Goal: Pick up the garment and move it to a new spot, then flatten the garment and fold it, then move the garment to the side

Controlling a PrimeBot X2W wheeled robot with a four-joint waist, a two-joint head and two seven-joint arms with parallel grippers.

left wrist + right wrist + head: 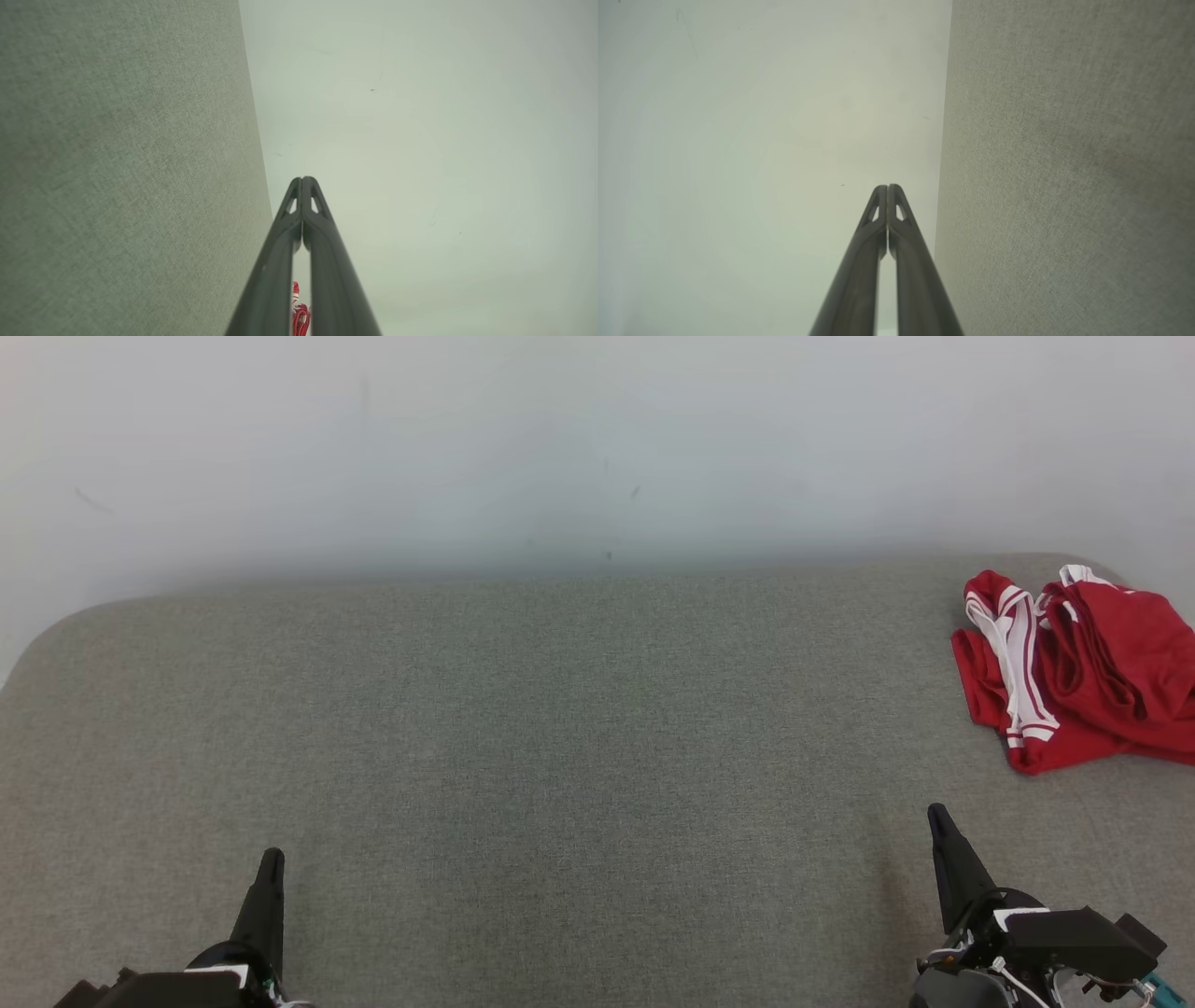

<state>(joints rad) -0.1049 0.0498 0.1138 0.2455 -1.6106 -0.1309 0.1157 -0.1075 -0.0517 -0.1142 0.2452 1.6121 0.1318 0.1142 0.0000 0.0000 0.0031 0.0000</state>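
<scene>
My left gripper [272, 861] and right gripper [936, 818] are closed, empty; the crumpled red-and-white cloth garment [1083, 677] ahead-right of the latter (layers bunched) could lift tangled.

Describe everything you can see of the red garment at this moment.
The red garment is a crumpled heap of smooth-looking red cloth with white stripes and white trim. It lies bunched in deep folds at the far right of the grey fabric surface, near its back edge, cut off by the head view's right border. Only that surface touches it.
</scene>
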